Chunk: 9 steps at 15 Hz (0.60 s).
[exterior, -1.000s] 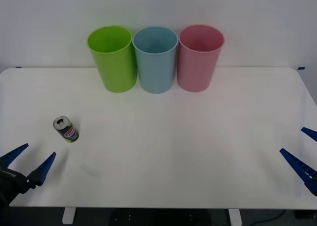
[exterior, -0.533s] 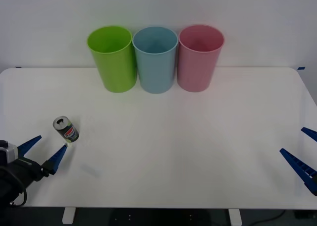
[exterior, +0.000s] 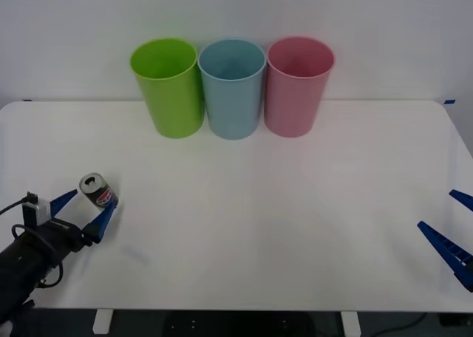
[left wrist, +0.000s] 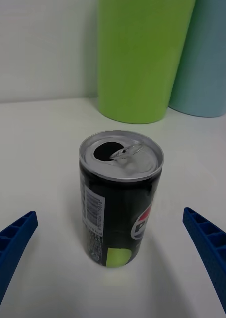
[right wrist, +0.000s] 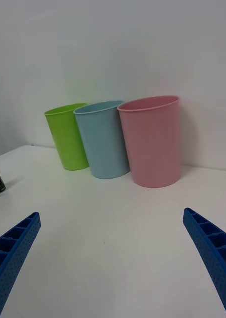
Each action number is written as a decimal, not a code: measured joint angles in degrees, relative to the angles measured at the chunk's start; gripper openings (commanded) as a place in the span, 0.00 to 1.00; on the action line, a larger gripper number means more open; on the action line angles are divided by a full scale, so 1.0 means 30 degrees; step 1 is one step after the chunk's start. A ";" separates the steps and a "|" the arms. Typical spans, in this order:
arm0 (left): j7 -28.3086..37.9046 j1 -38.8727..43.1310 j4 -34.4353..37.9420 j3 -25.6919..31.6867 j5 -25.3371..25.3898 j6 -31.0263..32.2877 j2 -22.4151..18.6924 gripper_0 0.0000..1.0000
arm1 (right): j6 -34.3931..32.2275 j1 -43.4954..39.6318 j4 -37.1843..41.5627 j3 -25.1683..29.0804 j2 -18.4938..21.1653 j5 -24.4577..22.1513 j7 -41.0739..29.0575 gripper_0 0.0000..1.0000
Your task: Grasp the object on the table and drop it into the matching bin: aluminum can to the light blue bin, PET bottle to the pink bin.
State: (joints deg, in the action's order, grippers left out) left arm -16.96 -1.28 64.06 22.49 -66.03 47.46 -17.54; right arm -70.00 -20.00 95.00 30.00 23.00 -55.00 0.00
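Observation:
The aluminum can (exterior: 99, 192) stands upright at the left of the white table (exterior: 259, 226), dark with a silver top and an open pull-tab (left wrist: 121, 198). My left gripper (exterior: 83, 213) is open just in front of it, one blue finger on each side of the can without touching. At the back, the light blue bin (exterior: 232, 88) stands in the middle of a row and the pink bin (exterior: 298, 85) to its right. My right gripper (exterior: 458, 233) hangs open at the table's right front edge, far from the can.
A lime green bin (exterior: 169, 86) stands left of the light blue one, the three touching side by side against the back wall. Bare white tabletop stretches between the can and the bins.
My left gripper has moved forward and right toward the can, so its open fingers now flank it. The right arm and the can have stayed put.

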 measured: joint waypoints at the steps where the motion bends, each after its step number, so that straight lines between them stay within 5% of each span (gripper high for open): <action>1: -0.0001 -0.0153 0.0004 0.0034 -0.0233 -0.0161 0.0167 1.00 | 0.0000 0.0000 0.0000 0.0000 0.0000 0.0000 0.0001 1.00; 9: -0.0337 -0.1913 -0.1596 -0.0088 -0.0637 -0.0645 0.0392 1.00 | 0.0000 0.0000 0.0000 0.0000 0.0000 0.0000 0.0001 1.00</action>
State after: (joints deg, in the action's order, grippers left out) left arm -17.97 -7.02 59.28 22.22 -67.94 45.53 -16.36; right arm -70.00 -20.00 95.00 30.00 23.00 -55.00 0.00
